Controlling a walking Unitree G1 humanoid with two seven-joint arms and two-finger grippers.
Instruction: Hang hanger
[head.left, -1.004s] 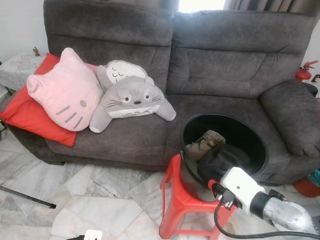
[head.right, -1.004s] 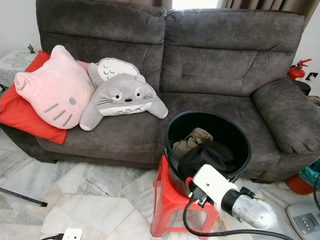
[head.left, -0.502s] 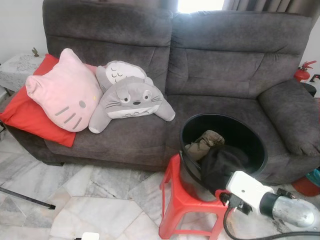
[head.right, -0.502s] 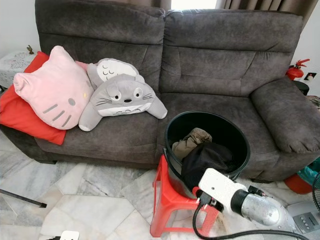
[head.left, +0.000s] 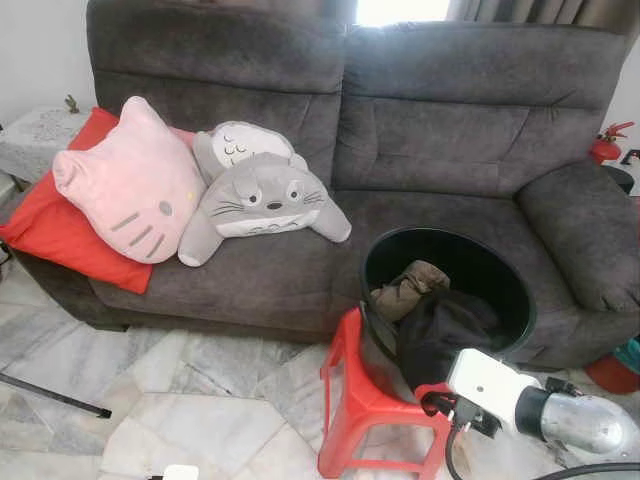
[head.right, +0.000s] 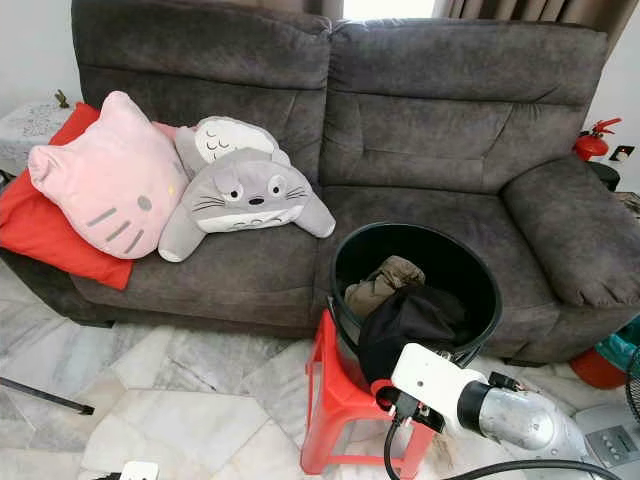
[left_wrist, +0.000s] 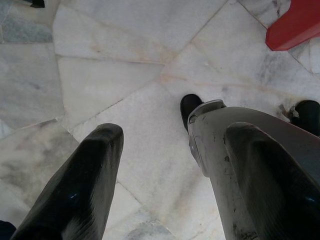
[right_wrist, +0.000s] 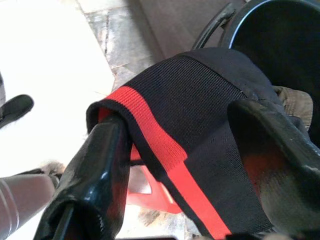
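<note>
Rt gripper (right_wrist: 175, 150): jaws open, one finger tucked under black garment w/ red stripe (right_wrist: 200, 125), draped over near rim of black bucket (head.left: 520, 300) on red stool (head.left: 350, 400). Lt gripper (left_wrist: 170, 180): jaws spread, idle over floor. No hanger seen. Step looks like pick-up; you'd next lift garment clear.

The black garment (right_wrist: 200, 145) covers the right gripper's (right_wrist: 190, 150) jaw gap and most bucket (head.right: 470, 270) contents.

On the sofa (head.left: 430, 150) I count three cushions: one pink (head.left: 130, 185), one red (head.left: 60, 235), one grey (head.left: 262, 195). Before it, one stool (head.left: 365, 405), one bucket (head.left: 450, 290).
</note>
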